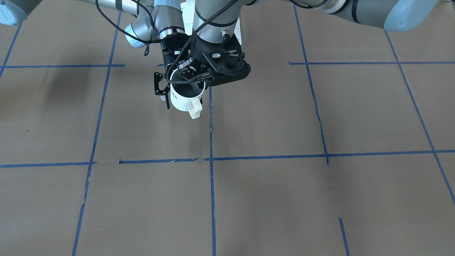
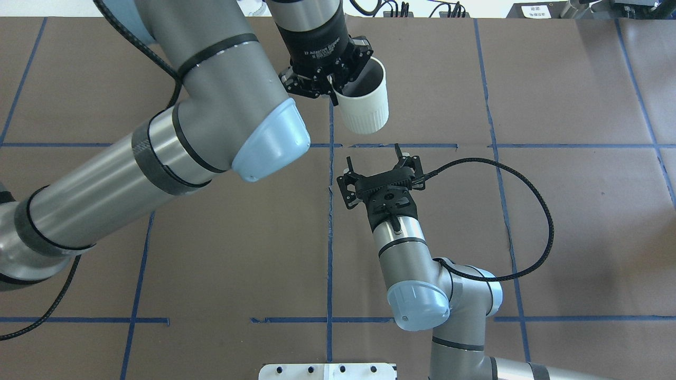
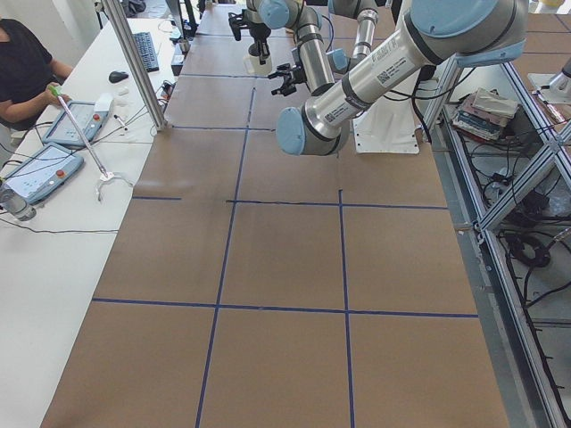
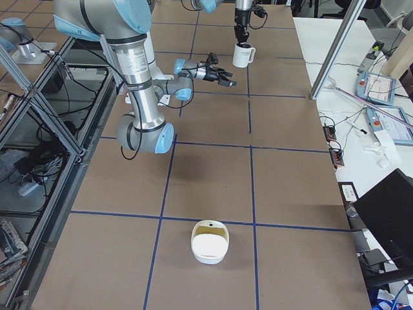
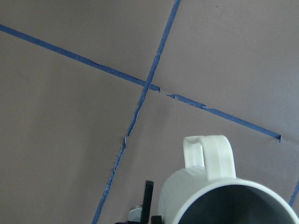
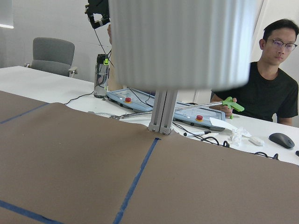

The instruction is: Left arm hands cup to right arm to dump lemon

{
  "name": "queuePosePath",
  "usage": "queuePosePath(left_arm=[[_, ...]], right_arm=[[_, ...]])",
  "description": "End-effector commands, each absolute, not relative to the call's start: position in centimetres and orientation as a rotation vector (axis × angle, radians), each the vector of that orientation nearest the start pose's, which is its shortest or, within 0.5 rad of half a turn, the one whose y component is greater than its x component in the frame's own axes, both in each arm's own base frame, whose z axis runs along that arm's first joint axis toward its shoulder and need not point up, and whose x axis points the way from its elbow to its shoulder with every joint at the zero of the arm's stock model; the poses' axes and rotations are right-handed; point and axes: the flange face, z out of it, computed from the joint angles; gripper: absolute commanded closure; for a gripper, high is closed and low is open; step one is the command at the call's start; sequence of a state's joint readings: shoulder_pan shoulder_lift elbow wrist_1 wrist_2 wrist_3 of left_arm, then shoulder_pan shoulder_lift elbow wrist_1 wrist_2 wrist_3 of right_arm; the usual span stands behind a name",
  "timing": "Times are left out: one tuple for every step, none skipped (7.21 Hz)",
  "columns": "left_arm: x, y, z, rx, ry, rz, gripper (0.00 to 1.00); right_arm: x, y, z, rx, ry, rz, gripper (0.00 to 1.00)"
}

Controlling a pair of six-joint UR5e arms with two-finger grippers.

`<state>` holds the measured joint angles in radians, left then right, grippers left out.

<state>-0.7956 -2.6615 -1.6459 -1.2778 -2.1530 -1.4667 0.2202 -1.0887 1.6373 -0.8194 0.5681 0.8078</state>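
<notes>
We are looking at a wide brown paper-covered counter (image 2: 581, 237) gridded with blue tape, with both arms posed over its middle. The big grey left arm (image 2: 158, 142) with light-blue caps is arching over from above. Its black left end effector (image 2: 340, 88) is pinching the rim of the white ribbed cup (image 2: 367, 113) with the grey inside, one finger in the mouth and one outside. We are reading that top grip as deliberate: it is holding the cup upright and off the counter while leaving the wall free. The slimmer grey right arm (image 2: 406, 248), with its looped braided black cable, is pointing its right end effector (image 2: 376, 161) level at that wall. Its fingers are spread wide and, in the overhead view, apart from the cup. The squarish handle (image 1: 195, 108) is facing away, out of the way. The lemon is showing nowhere; we are guessing it is lying inside the cup
</notes>
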Motion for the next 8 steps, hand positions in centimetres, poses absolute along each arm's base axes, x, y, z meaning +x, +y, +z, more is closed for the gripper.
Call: queuePosePath(left_arm=[[33.8,-52.2,1.9,-0.061,1.038,-0.402,1.0],[31.9,-50.1,5.6,-0.009,1.03,-0.318,1.0],[30.2,-48.6,9.2,0.02,1.011,-0.265,1.0],[27.9,-47.7,13.3,0.077,0.977,-0.179,1.0],[25.9,-47.1,17.5,0.117,0.929,-0.085,1.0],[24.6,-46.3,22.5,0.119,0.873,-0.01,1.0],[22.6,-46.2,28.0,0.157,0.854,0.04,1.0],[20.7,-46.3,33.2,0.176,0.832,0.065,1.0]], right_arm=[[-54.6,-34.9,25.8,1.257,-0.65,0.175,0.0],[-52.5,-36.7,27.0,1.227,-0.661,0.159,0.0],[-49.3,-38.8,29.0,1.176,-0.679,0.133,0.0],[-45.1,-40.9,30.9,1.123,-0.696,0.109,0.0],[-40.5,-42.6,31.8,1.068,-0.736,0.091,0.0],[-36.4,-44.5,32.3,1.011,-0.779,0.074,0.0],[-31.3,-46.3,33.5,0.936,-0.822,0.054,0.0],[-26.1,-48.2,34.9,0.86,-0.859,0.046,0.0]])
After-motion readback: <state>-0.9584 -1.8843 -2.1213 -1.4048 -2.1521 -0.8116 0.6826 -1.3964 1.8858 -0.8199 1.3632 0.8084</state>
